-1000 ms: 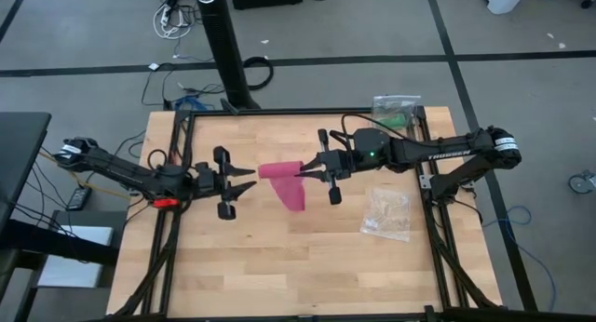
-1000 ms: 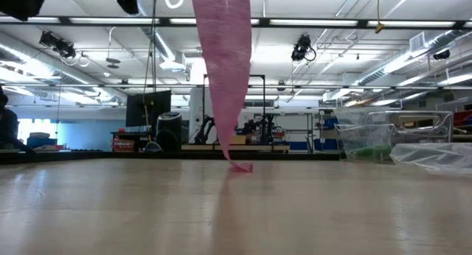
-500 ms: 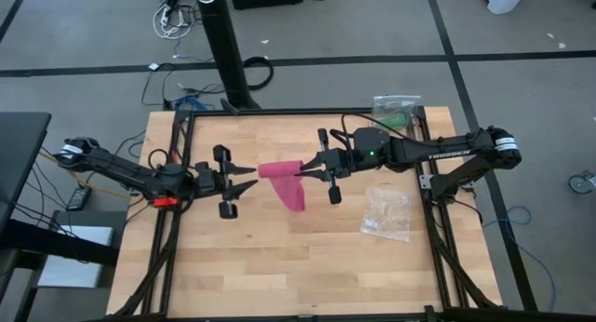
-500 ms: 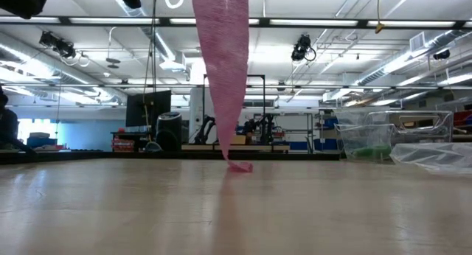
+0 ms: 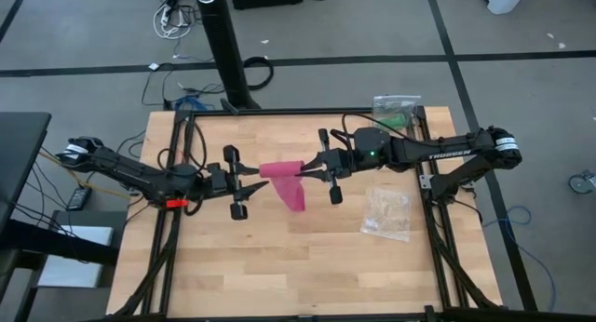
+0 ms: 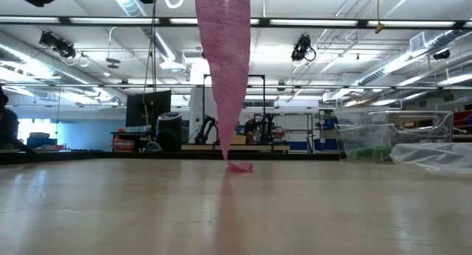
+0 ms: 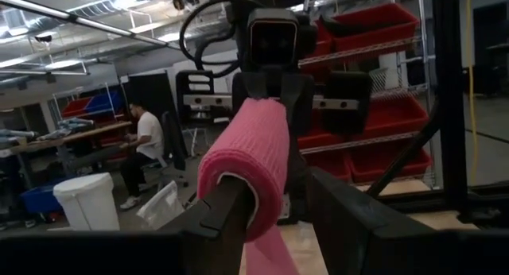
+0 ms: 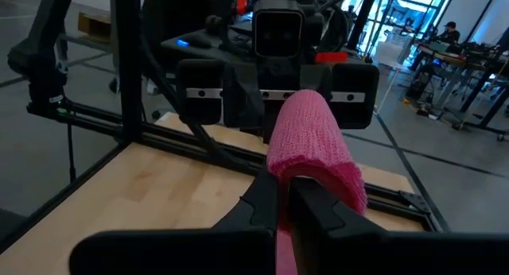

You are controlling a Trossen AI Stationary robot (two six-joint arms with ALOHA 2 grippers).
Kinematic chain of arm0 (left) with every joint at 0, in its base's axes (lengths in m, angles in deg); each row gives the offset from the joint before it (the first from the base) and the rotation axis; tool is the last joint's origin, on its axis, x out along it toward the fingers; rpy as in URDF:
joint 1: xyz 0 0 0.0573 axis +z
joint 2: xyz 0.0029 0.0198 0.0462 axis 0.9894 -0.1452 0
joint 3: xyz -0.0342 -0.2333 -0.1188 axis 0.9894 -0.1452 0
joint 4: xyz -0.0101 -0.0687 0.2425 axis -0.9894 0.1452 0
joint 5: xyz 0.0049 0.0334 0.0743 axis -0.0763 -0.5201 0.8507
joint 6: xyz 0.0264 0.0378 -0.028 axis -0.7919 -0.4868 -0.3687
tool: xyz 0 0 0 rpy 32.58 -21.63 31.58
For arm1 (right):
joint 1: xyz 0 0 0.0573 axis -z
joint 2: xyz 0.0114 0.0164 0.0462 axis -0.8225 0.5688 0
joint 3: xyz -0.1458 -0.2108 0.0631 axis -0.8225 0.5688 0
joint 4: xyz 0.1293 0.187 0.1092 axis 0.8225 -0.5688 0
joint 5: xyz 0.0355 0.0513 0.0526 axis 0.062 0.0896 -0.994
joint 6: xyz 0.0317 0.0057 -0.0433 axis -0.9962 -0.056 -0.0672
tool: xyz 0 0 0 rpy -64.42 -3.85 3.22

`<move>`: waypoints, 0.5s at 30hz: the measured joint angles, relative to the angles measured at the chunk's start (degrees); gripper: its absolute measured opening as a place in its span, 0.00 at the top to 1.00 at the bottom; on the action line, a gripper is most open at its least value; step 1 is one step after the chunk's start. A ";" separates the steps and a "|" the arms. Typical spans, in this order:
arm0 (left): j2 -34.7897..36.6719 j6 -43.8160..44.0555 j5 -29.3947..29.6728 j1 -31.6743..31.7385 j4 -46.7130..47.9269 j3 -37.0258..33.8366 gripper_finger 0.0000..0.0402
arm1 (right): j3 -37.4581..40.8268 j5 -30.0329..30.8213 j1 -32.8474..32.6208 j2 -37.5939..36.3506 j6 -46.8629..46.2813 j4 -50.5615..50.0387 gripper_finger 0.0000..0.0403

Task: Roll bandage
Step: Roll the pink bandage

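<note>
The magenta-pink bandage (image 5: pixel 279 169) is partly wound into a roll held level above the table's middle. Its loose tail (image 6: pixel 225 78) hangs down, and the tail's lower end (image 6: pixel 237 166) rests on the tabletop. My right gripper (image 5: pixel 304 170) is shut on the roll's right end. My left gripper (image 5: pixel 255 181) is open at the roll's left end (image 7: pixel 238 187). One of its fingers (image 7: pixel 227 219) sits at that end's rim and the other (image 7: pixel 342 219) stands off to the side. My left gripper: I cannot tell whether its one finger touches the roll's left end. My right gripper comes in level from the table's right, along the roll. Its shut fingertips (image 8: pixel 266 199) reach into the roll's right end (image 8: pixel 314 160), and the wound cloth arches over them. The roll is lifted clear, with the tail hanging slack below it.
A clear crinkly plastic bag (image 5: pixel 386 213) lies on the table to the right. Another clear bag holding something green (image 5: pixel 396 112) sits at the far right corner. Both show at the right of the low view (image 6: pixel 413 148). A black frame (image 5: pixel 177 145) borders the tabletop.
My left gripper has moved toward the table's right, up to the roll's left end. The roll, its hanging tail and my right gripper have kept still.
</note>
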 joint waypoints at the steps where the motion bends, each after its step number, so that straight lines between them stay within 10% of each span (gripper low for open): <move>1: -0.03 -0.02 -0.06 0.00 0.45 0.18 0.66 | 0.00 -0.04 0.00 -0.01 -0.01 -0.23 0.97; 15: -0.03 0.03 -4.50 1.17 0.64 0.36 0.95 | -0.02 -0.28 0.02 -0.06 0.08 -1.31 0.95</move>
